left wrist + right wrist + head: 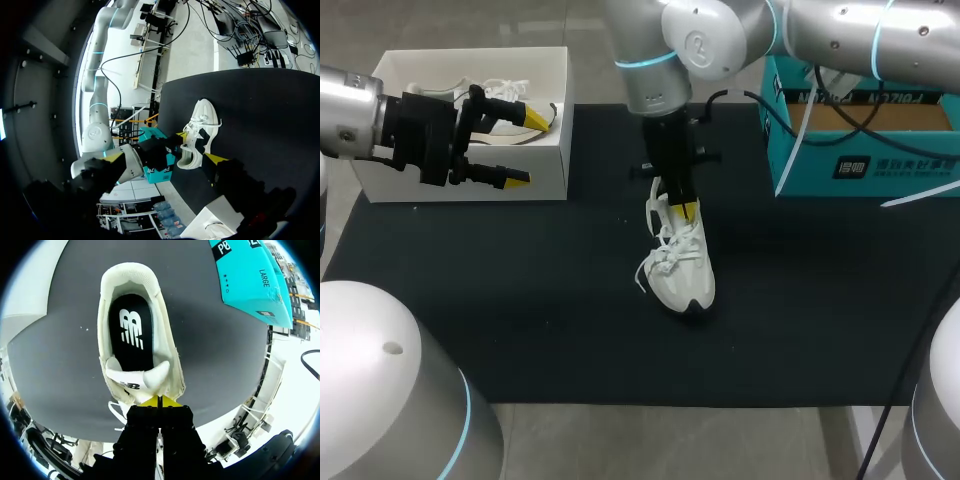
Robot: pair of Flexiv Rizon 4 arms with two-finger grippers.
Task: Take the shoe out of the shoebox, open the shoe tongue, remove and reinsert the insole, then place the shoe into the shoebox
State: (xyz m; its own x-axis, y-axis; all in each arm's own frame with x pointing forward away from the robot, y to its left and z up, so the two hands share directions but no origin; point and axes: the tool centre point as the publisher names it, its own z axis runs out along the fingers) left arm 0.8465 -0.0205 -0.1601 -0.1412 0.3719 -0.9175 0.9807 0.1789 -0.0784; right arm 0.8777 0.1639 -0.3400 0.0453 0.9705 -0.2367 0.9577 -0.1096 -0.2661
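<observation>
Black mat (520, 300): white lace-up sneaker (682, 262) centre frame, long axis vertical, toe toward lower edge. Right gripper (686, 208) nearer, fingers pinched on tongue (145, 380). Left gripper (525, 147) spread, empty, upper left by white cardboard shoebox (548, 180).

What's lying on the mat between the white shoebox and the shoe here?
Nothing. In the head view, the stretch of black mat between the white shoebox and the shoe is bare.

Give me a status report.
Left gripper open by box. Right gripper shut on tongue, shoe on mat. Insole in. Nothing in the way.
</observation>
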